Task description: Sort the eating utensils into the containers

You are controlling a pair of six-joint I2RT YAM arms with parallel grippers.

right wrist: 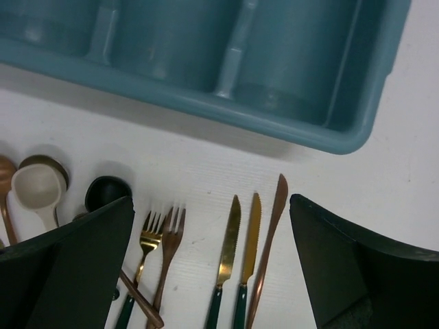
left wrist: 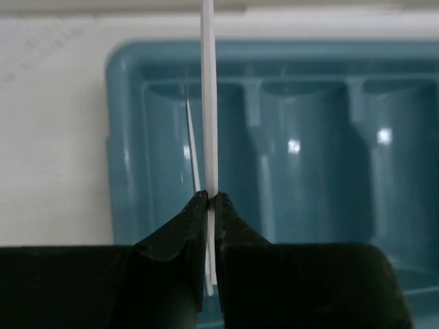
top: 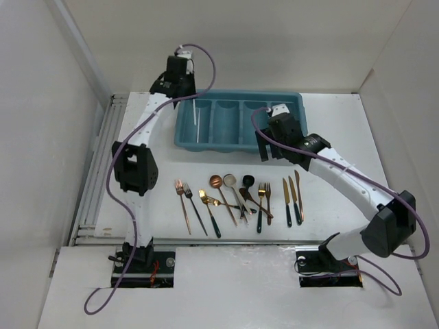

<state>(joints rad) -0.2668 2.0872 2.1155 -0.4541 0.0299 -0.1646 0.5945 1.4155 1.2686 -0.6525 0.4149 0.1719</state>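
My left gripper (left wrist: 211,199) is shut on a thin white utensil (left wrist: 209,103), seen edge-on, over the leftmost compartment of the teal tray (left wrist: 123,137). In the top view the white utensil (top: 197,123) hangs from this gripper (top: 193,103) into that compartment of the tray (top: 240,147). My right gripper (right wrist: 211,205) is open and empty above three knives (right wrist: 230,236), just in front of the tray's near rim (right wrist: 206,103). Two forks (right wrist: 171,233), a pale spoon (right wrist: 38,188) and a black spoon (right wrist: 103,192) lie to their left.
A row of forks (top: 184,202), spoons (top: 217,181) and knives (top: 293,199) lies on the white table in front of the tray, some crossing each other. The other three tray compartments hold nothing visible. White walls close in both sides.
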